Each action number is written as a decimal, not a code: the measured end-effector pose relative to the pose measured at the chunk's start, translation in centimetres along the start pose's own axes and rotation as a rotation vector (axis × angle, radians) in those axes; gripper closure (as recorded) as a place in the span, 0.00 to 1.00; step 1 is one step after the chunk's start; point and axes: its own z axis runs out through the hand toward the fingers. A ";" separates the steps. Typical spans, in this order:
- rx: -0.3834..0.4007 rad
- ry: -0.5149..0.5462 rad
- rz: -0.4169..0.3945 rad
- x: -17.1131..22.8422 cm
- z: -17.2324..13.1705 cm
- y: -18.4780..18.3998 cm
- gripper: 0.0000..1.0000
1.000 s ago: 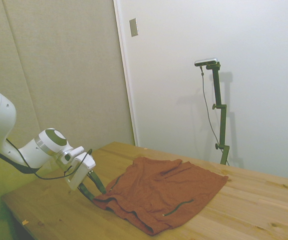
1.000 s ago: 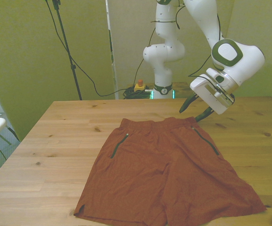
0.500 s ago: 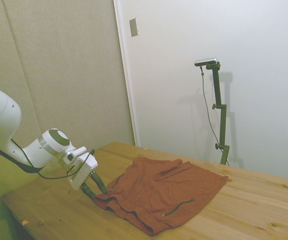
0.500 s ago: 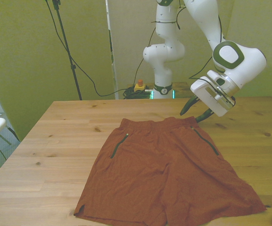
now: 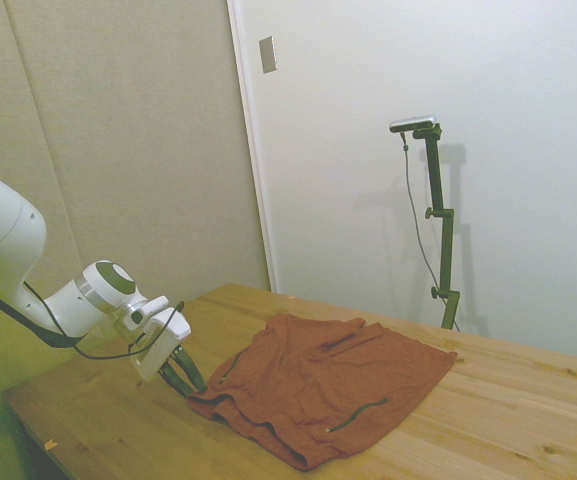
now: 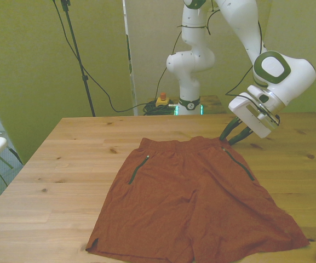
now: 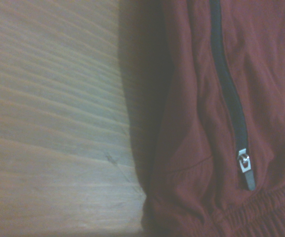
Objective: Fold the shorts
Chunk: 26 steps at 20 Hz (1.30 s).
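- Wooden table (image 6: 64, 159) is carrying the shorts (image 6: 193, 203), lying flat and spread out, waistband toward the far edge, leg hems at the near edge.
- You're parking the gripper (image 6: 234, 133) at the waistband corner on the front view's right, fingers tilted down toward the cloth.
- Fingers are looking moderately open, right at the fabric edge. I can't tell whether any cloth is sitting between them.
- My read: you're lining up the corner pinch, fold not started yet.
- To do it well: be catching the waistband hem itself, both layers, not just the top one. It's soft cloth, so a thin bite is probably going to slip once you're lifting.
- I'd be keeping the tips off the wood and carrying the corner low across toward the front view's left.
- Side view is showing the gripper (image 5: 180, 375) down low at the table, by the cloth's near edge; front view isn't giving that height.
- Wrist view is showing the zipper (image 7: 229, 94) and its metal pull (image 7: 244, 163) beside bare wood, plus the gathered waistband; neither of the other two is resolving that.
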 end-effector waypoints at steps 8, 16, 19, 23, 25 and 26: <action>-0.019 -0.020 0.017 0.7 1.7 0.0 1.00; 0.050 -0.052 0.045 0.9 -0.1 -0.3 1.00; 0.085 -0.072 0.071 1.3 -1.2 0.3 1.00; 0.176 -0.157 0.082 2.6 -2.9 1.6 1.00; 0.211 -0.206 0.081 3.8 -3.1 3.0 1.00; 0.228 -0.231 0.081 4.4 -3.1 3.7 1.00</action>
